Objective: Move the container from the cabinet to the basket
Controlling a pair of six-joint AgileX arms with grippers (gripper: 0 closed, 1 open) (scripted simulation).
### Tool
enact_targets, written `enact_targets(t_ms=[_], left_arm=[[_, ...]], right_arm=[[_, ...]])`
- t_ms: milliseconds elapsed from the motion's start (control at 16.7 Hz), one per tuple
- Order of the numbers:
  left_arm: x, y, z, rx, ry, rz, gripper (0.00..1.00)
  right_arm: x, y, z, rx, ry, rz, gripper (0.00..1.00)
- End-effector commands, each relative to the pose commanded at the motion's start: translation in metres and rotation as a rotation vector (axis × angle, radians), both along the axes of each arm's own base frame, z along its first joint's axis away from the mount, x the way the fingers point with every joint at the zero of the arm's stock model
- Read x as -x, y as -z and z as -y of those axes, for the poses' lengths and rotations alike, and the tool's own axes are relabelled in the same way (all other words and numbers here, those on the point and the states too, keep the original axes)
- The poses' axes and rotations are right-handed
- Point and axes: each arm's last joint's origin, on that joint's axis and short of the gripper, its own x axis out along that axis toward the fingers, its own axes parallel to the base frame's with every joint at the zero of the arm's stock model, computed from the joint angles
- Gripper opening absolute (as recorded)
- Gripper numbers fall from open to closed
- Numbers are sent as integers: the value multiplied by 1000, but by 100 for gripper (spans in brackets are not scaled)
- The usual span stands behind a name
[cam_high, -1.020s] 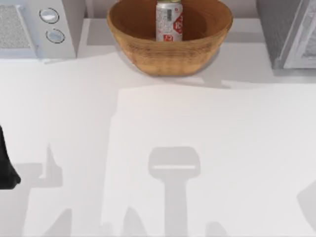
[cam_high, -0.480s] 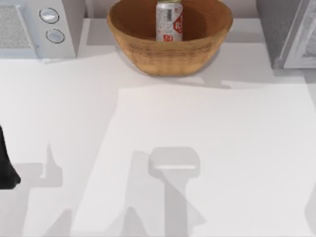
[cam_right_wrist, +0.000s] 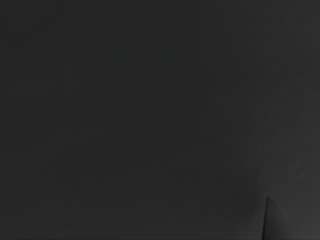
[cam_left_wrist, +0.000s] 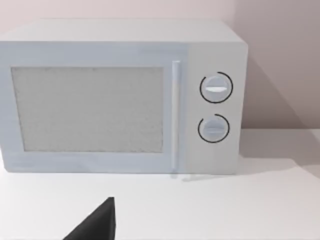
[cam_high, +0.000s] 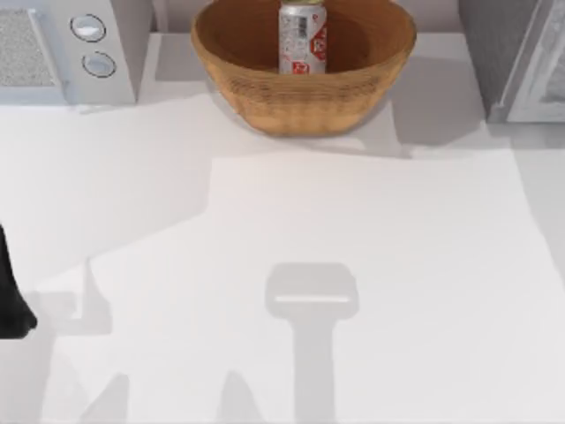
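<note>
Shadows on the counter (cam_high: 353, 230) have shifted since a moment ago, the dark patch by its right edge gone, while can and basket have stayed put. Whether either arm's jaws are wide or narrow I cannot tell: the left arm (cam_high: 11, 296) is parked at the counter's left edge facing the microwave (cam_left_wrist: 120, 95), and the right wrist view is dark. Far ahead of both, the can (cam_high: 303, 37) stands upright inside the basket (cam_high: 305, 97), the cabinet (cam_high: 516, 57) beside it. Delivery isn't done; next is likely getting the container from the cabinet.
</note>
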Motion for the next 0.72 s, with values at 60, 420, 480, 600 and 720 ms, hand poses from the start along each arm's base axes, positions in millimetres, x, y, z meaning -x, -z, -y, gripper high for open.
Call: enact_targets(t_ms=[60, 420, 480, 600, 720], left_arm=[[0, 0, 0, 0, 0, 0, 100], [0, 0, 0, 0, 0, 0, 100], [0, 0, 0, 0, 0, 0, 100], [0, 0, 0, 0, 0, 0, 100], [0, 0, 0, 0, 0, 0, 100]], right_arm=[[5, 1, -17, 1, 0, -1, 100], [30, 3, -63, 4, 0, 0, 100], [30, 3, -63, 4, 0, 0, 100], [30, 3, -63, 4, 0, 0, 100], [36, -4, -53, 7, 43, 21, 100]])
